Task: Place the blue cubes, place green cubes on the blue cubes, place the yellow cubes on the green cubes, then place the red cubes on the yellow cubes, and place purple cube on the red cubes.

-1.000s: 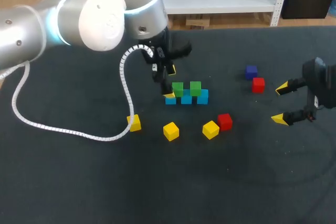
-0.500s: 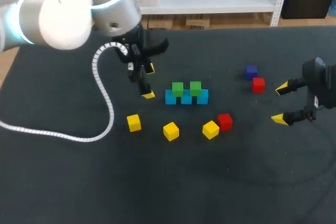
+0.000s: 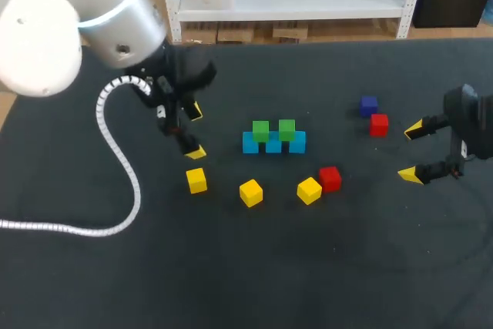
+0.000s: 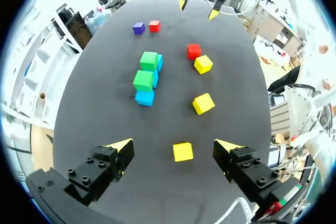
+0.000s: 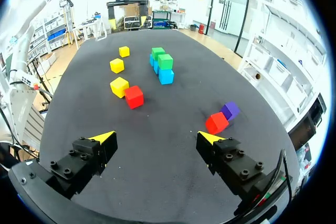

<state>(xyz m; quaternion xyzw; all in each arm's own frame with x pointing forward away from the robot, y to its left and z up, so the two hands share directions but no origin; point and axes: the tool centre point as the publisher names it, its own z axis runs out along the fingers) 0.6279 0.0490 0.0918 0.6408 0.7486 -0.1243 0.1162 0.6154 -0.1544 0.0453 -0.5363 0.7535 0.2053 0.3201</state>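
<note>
Three blue cubes [image 3: 273,146] lie in a row at mid-table, with two green cubes [image 3: 260,130] on top of them. In front of the row lie three yellow cubes [image 3: 250,192], one at the far left [image 3: 196,180]. One red cube [image 3: 330,178] touches the rightmost yellow cube, and another red cube [image 3: 378,124] sits beside the purple cube [image 3: 369,104] at the right. My left gripper [image 3: 194,132] hangs open well above and behind the leftmost yellow cube [image 4: 182,151], holding nothing. My right gripper [image 3: 410,152] is open and empty at the right; the red cube [image 5: 216,123] and purple cube [image 5: 230,110] lie ahead of it.
A white coiled cable [image 3: 115,182] hangs from my left arm and trails over the left part of the black table [image 3: 246,267].
My left gripper has moved left and toward the front, from beside the blue and green stack to the leftmost yellow cube. The right arm has not moved.
</note>
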